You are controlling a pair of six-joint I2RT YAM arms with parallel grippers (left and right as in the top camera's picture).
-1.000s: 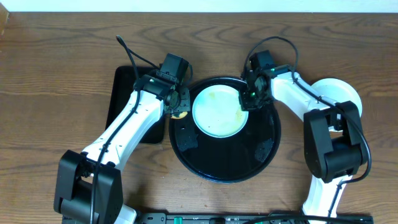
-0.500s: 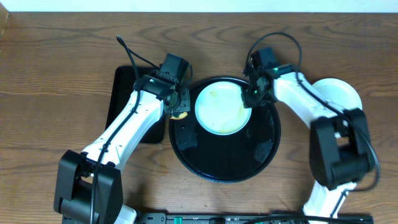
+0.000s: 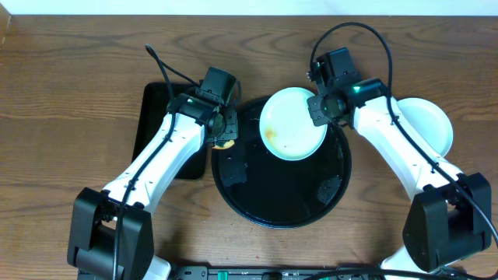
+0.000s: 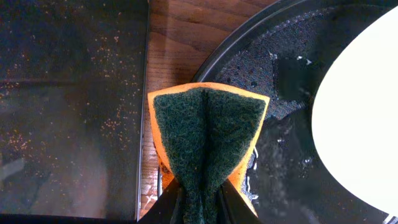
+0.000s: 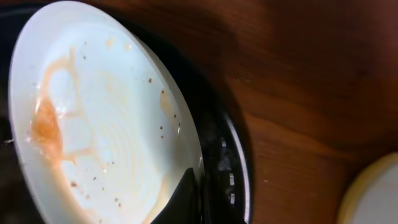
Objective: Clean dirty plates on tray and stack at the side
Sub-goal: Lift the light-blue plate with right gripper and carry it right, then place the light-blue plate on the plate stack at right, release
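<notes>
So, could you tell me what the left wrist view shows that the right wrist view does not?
Only the left wrist: the orange-and-green sponge pinched in the left claw, and the rectangular black tray. Only the right wrist: the orange-brown sauce smear and the edge of a second plate. Both: the dirty plate, the round tray and the wooden table.

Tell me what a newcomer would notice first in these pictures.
The sauce-smeared plate, pinched at its rim by the right gripper at the upper right of the round black tray. Then the orange sponge with a green face, held by the left gripper at the tray's left rim.
</notes>
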